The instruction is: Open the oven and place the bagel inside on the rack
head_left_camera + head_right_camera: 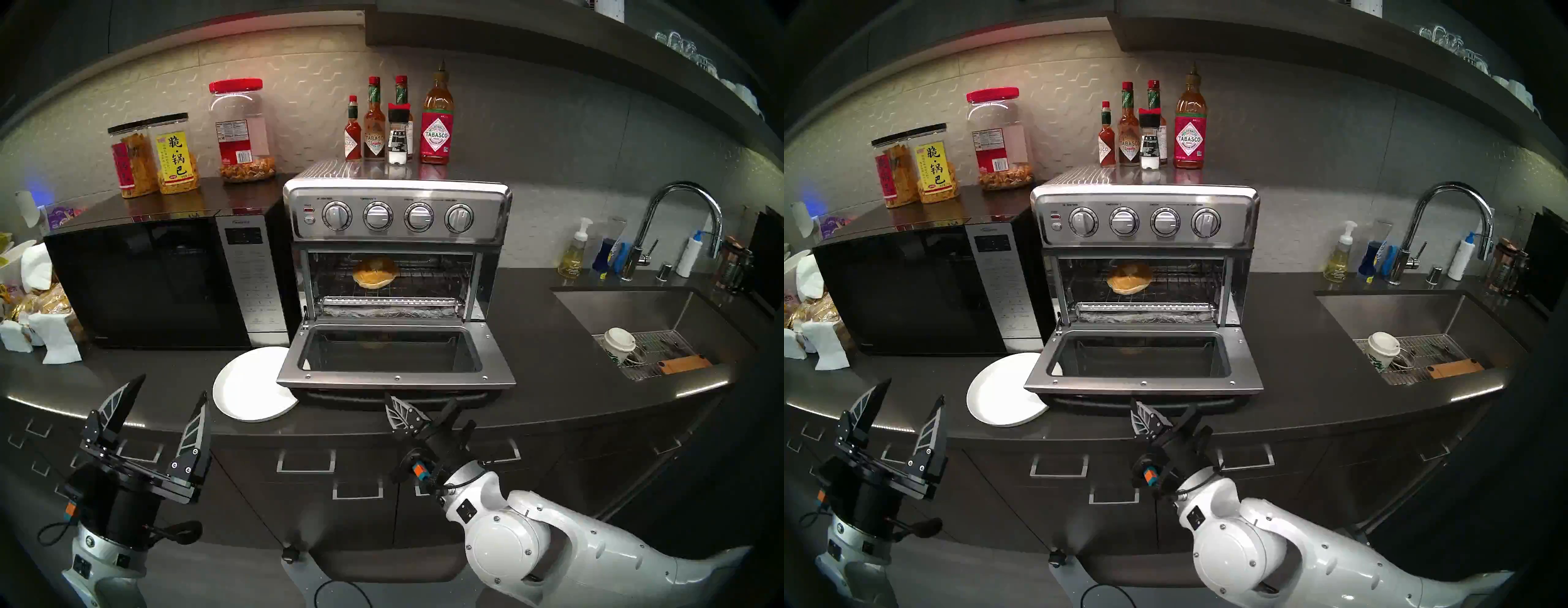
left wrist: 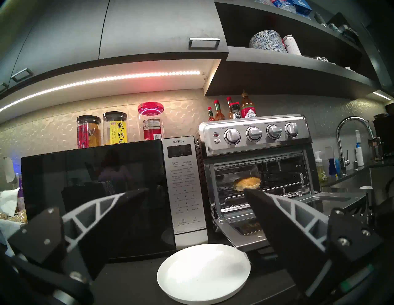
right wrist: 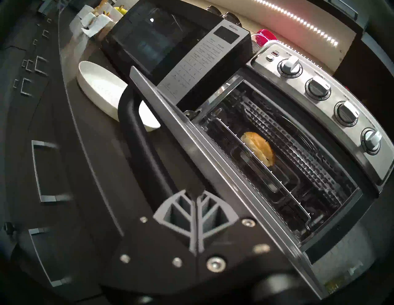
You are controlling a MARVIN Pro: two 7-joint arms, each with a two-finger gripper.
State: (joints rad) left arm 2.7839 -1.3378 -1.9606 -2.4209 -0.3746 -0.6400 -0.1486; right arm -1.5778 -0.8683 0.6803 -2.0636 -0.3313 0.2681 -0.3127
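Note:
The stainless steel oven (image 1: 399,212) stands open, its glass door (image 1: 394,378) dropped flat toward me. The golden-brown bagel (image 1: 375,271) lies on the wire rack (image 1: 432,282) inside, left of centre, and also shows in the wrist views as the bagel (image 2: 247,183) and the bagel (image 3: 259,148). My right gripper (image 1: 392,403) is shut with nothing between its fingers. Its tip (image 3: 195,192) sits at the door's front edge by the black bar handle (image 3: 136,136); whether it touches I cannot tell. My left gripper (image 1: 172,388) hangs open and empty at the counter's front left.
A white plate (image 1: 250,386) lies partly under the door's left corner. A black microwave (image 1: 161,276) stands left of the oven with snack jars (image 1: 169,153) on top. Sauce bottles (image 1: 437,123) stand on the oven. A foil-covered tray (image 1: 390,312) lies below the rack. A sink (image 1: 628,310) holding a cup is to the right.

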